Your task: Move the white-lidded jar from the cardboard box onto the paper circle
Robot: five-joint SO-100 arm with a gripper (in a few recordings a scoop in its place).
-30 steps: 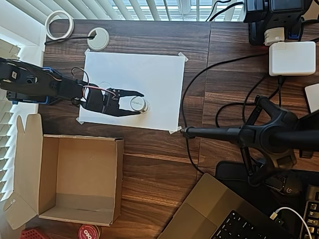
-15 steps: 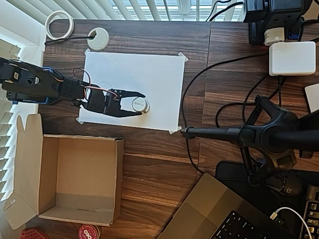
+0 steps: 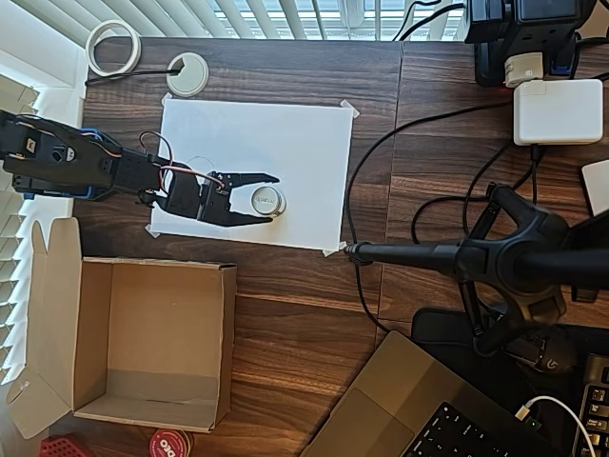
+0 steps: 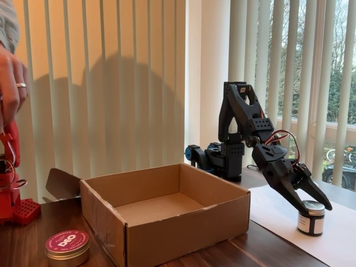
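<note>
My hand (image 3: 269, 197) straddled the white-lidded jar (image 3: 265, 200), which stood upright on the white paper sheet (image 3: 295, 143), well clear of the empty cardboard box (image 3: 152, 333). From the overhead view my fingers (image 3: 259, 177) were spread, one on either side of the lid with a sliver of paper showing at the upper one, so I judged the jar released rather than clamped; the fixed view showed my hand (image 4: 312, 201) low over the jar (image 4: 311, 217), fingertips down around the lid. I could not make out the paper circle under the jar, so I could not tell whether it sat squarely inside the outline. The risk lay in pulling away: if I swung sideways or drew back along the tabletop before lifting, a fingertip could catch the lid's rim and drag or tip the jar off its mark. The lower finger looked close to touching it, so a crooked retreat would have been the likely cause.
</note>
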